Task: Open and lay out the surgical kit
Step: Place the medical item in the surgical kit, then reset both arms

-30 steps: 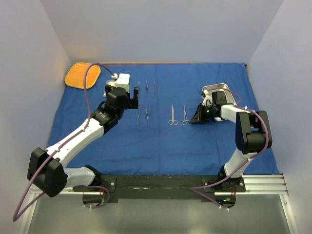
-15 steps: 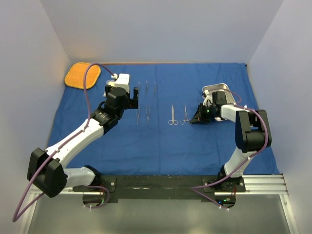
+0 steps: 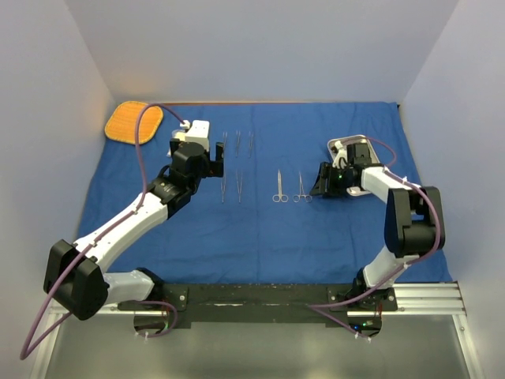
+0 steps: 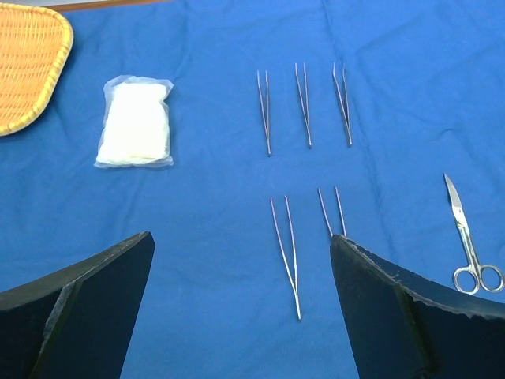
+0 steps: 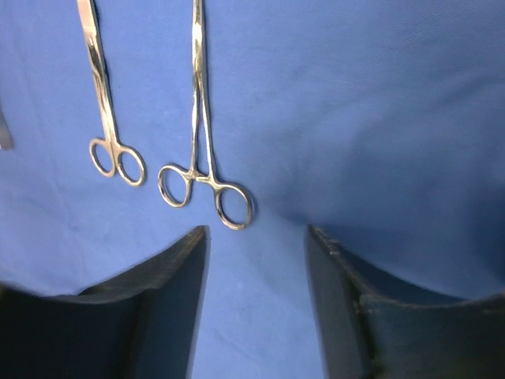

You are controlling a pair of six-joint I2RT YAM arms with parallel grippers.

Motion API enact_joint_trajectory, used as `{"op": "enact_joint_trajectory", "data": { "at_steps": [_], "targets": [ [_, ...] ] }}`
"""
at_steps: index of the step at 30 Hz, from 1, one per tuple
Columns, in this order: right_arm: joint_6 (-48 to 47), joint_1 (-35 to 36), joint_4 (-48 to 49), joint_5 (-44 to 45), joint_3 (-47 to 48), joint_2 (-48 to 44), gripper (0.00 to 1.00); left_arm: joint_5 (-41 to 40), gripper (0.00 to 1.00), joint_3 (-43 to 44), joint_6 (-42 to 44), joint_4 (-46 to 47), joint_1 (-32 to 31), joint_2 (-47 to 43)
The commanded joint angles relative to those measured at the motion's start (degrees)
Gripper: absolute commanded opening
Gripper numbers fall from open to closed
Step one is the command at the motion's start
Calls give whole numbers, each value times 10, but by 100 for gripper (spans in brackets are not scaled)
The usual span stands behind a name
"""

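Observation:
The surgical kit lies spread on its blue cloth wrap (image 3: 268, 229). Three forceps (image 4: 304, 114) form a far row and two more (image 4: 286, 253) lie nearer, with the white gauze pack (image 4: 136, 122) to their left. My left gripper (image 4: 241, 239) hovers open above the nearer forceps, holding nothing. Scissors (image 5: 106, 118) and ring-handled forceps (image 5: 201, 150) lie side by side mid-cloth. My right gripper (image 5: 256, 233) stands open just to the right of the ring handles, empty. The steel tray (image 3: 351, 144) sits behind the right wrist, partly hidden.
An orange woven mat (image 3: 134, 122) lies at the far left corner of the cloth. Light walls close in the table on three sides. The arm bases are bolted to a black rail (image 3: 260, 296) at the near edge.
My right gripper has gone from shut to open, letting go of the ring-handled forceps, and has drawn back a little. The left arm has not moved.

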Motion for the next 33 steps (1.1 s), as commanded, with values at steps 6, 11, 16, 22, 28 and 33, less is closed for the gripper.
{"op": "enact_joint_trajectory", "data": {
  "at_steps": [6,11,16,22,28,33],
  "targets": [
    [20,-8,-33,288,55,-202,95,-20,100,-7,-34,3,67,-62],
    [36,-13,-66,426,49,-294,98,-16,100,2,-23,-55,154,-114],
    [32,-13,-81,507,26,-406,98,-71,100,27,25,-119,179,-183],
    [4,-13,-79,529,-6,-580,98,-209,100,56,67,-181,131,-273],
    [-18,-13,-155,548,21,-671,99,-258,100,36,74,-231,91,-393],
    [-6,-13,-193,539,13,-729,98,-246,100,41,121,-231,91,-498]
  ]
}}
